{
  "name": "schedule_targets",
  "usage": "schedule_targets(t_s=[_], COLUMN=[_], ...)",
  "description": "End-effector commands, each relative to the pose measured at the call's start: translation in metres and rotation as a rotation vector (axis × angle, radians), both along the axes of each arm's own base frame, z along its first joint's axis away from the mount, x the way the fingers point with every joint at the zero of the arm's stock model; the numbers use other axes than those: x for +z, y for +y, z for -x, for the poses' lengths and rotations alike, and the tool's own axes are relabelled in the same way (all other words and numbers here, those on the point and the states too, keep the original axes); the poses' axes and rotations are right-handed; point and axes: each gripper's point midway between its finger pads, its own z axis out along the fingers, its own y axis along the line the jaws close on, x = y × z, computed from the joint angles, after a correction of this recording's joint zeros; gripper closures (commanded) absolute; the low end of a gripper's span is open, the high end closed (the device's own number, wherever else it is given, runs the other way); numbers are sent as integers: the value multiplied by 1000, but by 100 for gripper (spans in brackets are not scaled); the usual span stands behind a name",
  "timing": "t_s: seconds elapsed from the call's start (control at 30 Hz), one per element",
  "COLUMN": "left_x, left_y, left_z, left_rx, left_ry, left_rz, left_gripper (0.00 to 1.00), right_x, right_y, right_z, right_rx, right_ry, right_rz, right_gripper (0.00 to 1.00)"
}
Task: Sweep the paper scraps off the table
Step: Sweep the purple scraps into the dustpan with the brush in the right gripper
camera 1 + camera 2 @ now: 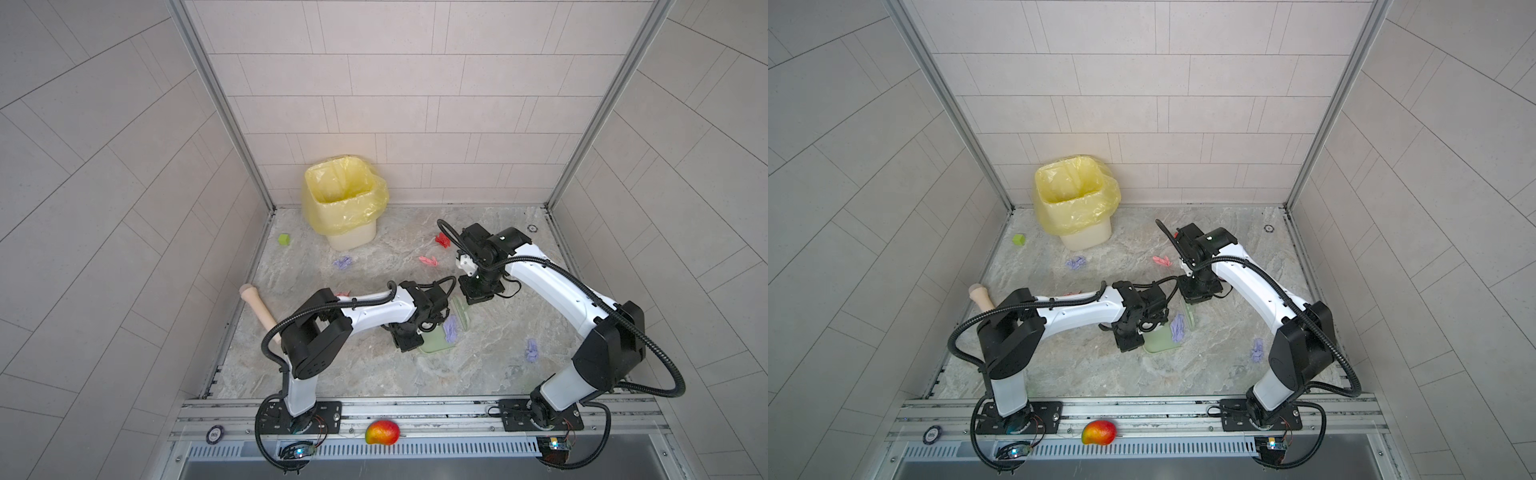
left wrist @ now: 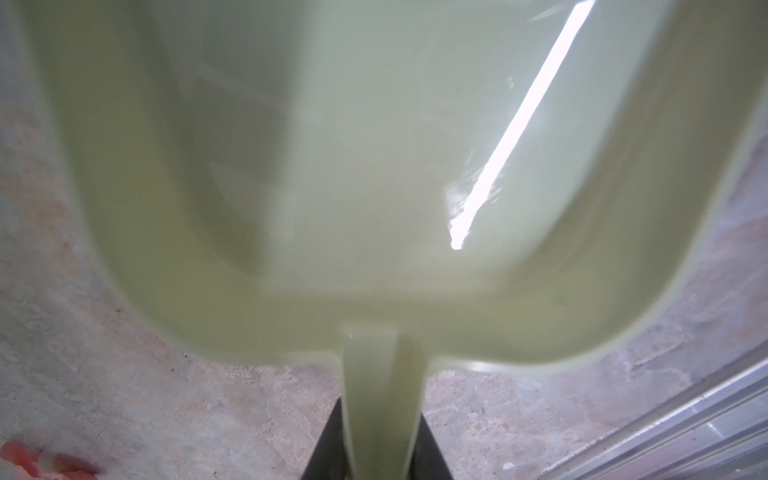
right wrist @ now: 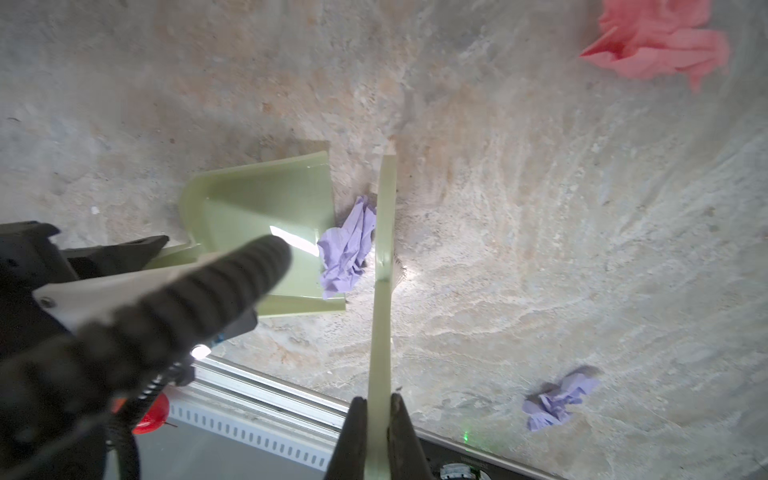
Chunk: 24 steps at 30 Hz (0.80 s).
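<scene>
My left gripper (image 2: 382, 457) is shut on the handle of a pale green dustpan (image 2: 374, 166) that lies on the table (image 1: 374, 374). Shut on a green brush's (image 3: 384, 249) handle is my right gripper (image 3: 380, 415). A purple paper scrap (image 3: 349, 249) lies between the brush head and the dustpan's mouth (image 1: 436, 345), touching both. More scraps lie loose: purple (image 1: 532, 350) on the right, purple (image 1: 343, 262) near the bin, pink (image 1: 429, 262) and red (image 1: 442, 240) at the back. Another pink one (image 1: 343, 293) peeks out by my left arm.
A cream bin with a yellow liner (image 1: 345, 199) stands at the back left, a lime-green cube (image 1: 284, 240) beside it. A wooden pestle (image 1: 259, 311) leans at the left edge. A mango (image 1: 382, 432) rests on the front rail.
</scene>
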Motion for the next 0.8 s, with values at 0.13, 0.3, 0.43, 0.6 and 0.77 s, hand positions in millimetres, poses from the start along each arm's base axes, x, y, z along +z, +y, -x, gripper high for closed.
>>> schedule_targets(t_s=[0.13,0.3,0.43,0.6,0.77], left_x=[-2,-1,-2,-1,5], left_y=[-2,-2,-2,-2,-2], left_z=[0,0,0,-1,-7], left_rx=[-6,0,10,22,69], left_ry=[15,12,10,-2,-39], left_rz=[-6,-1,3,16,62], left_gripper=[100,100,100,100,100], right_x=[21,26,27,26,41], right_y=[31,41,44,22,0], right_z=[0,3,5,4,1], right_rx=[-31,-52,-64,-79,-108], right_ry=[-7,2,13,3,-26], right_rz=[-141,-210,-243,-188,-196], right_gripper=[100,100,100,100,100])
